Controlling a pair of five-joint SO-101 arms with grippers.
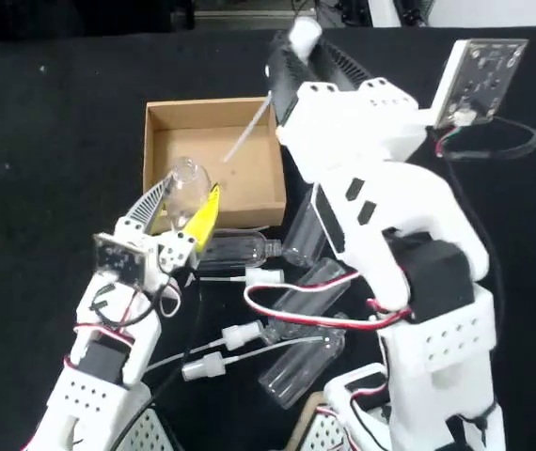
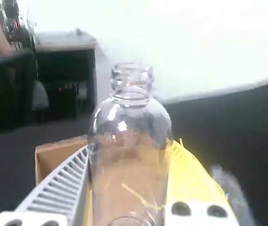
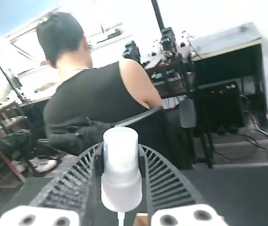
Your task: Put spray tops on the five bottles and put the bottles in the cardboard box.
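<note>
While my left pincer (image 1: pixel 193 188) hangs over the near edge of the cardboard box (image 1: pixel 160 141) in the high view, it is clamped on a clear bottle (image 1: pixel 189 191), which stands between its two fingers (grey on one side, yellow on the other). My right pincer (image 1: pixel 298 45) is raised beyond the box's far corner, closed on a white spray top (image 1: pixel 304 32) whose thin tube (image 1: pixel 247 136) slants down over the box. Other bottles (image 1: pixel 244 249) lie on the black table (image 1: pixel 52 141) just beside the box's near wall, with loose spray tops (image 1: pixel 240 334) among them.

From my left wrist, the clear bottle (image 2: pixel 129 141) fills the gap between grey finger (image 2: pixel 59 188) and yellow finger (image 2: pixel 190 179), its open threaded neck pointing up, the box (image 2: pixel 54 150) below it.

From my right wrist, the spray top (image 3: pixel 121 169) sits squeezed between my two black ribbed fingers (image 3: pixel 73 183), near their tips.
</note>
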